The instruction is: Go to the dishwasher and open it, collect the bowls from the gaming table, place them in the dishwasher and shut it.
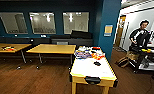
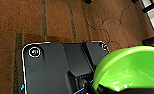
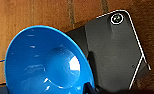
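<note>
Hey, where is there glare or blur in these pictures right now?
Head view: soft all over, ceiling lights reflect in the dark wall's windows, the white table top shines pale. Left wrist view: bright highlights inside the green bowl, its rim blurred. Right wrist view: a white glint in the blue bowl, wooden floor smeared.

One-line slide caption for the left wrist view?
Lime green bowl carried at the left wrist above a brown wooden floor, cables trailing across it.

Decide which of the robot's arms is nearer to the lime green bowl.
Left. The lime green bowl sits right at the left arm's wrist, above the wooden floor. The right arm carries the blue bowl instead.
</note>
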